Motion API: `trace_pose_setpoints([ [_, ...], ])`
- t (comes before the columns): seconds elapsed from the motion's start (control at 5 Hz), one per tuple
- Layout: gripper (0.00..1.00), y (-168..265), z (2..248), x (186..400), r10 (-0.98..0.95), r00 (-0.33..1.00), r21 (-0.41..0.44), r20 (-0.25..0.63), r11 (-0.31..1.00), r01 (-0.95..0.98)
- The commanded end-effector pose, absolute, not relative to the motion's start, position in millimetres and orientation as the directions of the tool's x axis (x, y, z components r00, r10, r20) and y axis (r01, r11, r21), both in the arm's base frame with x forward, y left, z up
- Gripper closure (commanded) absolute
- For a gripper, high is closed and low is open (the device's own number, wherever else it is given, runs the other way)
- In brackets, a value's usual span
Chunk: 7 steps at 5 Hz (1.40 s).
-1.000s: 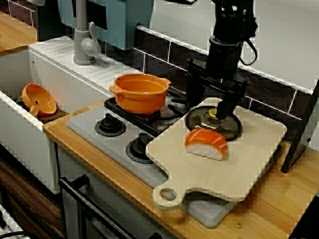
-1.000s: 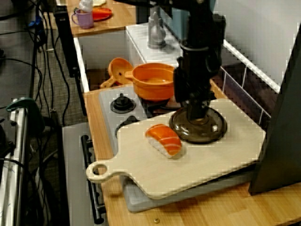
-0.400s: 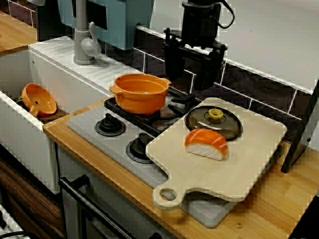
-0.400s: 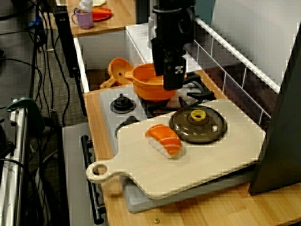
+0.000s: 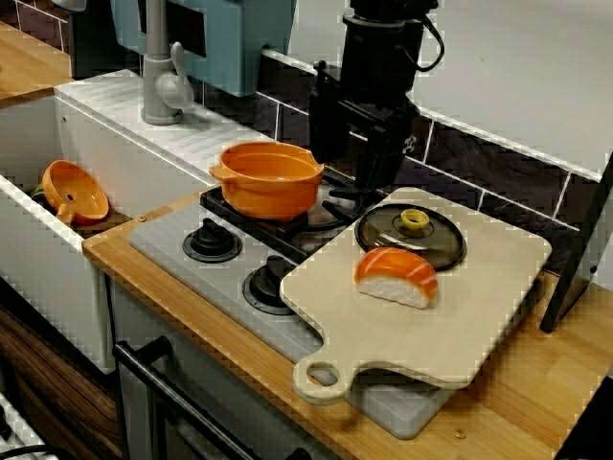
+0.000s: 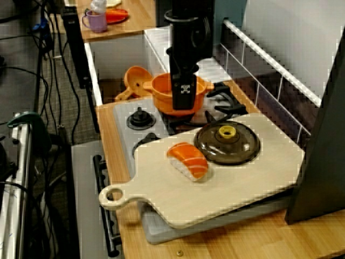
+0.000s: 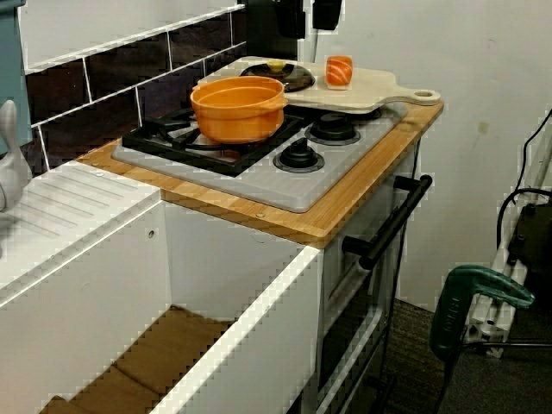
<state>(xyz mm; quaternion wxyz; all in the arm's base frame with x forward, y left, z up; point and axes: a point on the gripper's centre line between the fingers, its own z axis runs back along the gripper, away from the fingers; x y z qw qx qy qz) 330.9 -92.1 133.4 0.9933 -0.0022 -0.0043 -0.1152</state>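
My black gripper [image 5: 351, 171] hangs open and empty above the back of the hob, between the orange pot [image 5: 268, 179] and the dark glass lid [image 5: 410, 237]. The lid, with its yellow knob, lies flat on the wooden cutting board [image 5: 469, 316], just right of the gripper and below it. A salmon sushi piece [image 5: 396, 276] sits on the board in front of the lid. In the side view the gripper [image 6: 183, 105] overlaps the pot [image 6: 161, 91] and hides part of it; the lid [image 6: 226, 141] and sushi [image 6: 188, 160] lie apart from it. From the sink end only the gripper's [image 7: 308, 21] fingers show.
The grey hob [image 5: 192, 259] has two knobs at its front; the board overhangs its right half. To the left are a white sink [image 5: 38, 240] with an orange strainer [image 5: 75, 192] and a grey tap [image 5: 161, 77]. A black post [image 5: 579, 259] leans at the right. Tiled wall behind.
The gripper let go of the lid's knob, rose, and moved left toward the pot. The lid stays on the board; sushi and pot have not moved.
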Motion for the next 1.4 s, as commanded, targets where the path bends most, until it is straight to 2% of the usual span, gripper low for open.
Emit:
trace_pose_setpoints([
  [0.0,0.00,-96.8,162.9,319.5,-0.386,0.921,0.065,0.052,0.922,0.382],
  [0.2,0.00,-102.6,164.7,315.3,-0.463,0.884,0.088,0.058,0.885,0.458],
  [0.8,0.00,-110.8,164.0,299.1,-0.699,0.688,0.165,0.195,0.715,0.680],
  [1.0,0.00,-114.0,160.4,296.2,-0.723,0.648,0.160,0.238,0.687,0.708],
  [1.2,0.00,-118.4,153.1,298.8,-0.730,0.639,0.145,0.243,0.678,0.721],
])
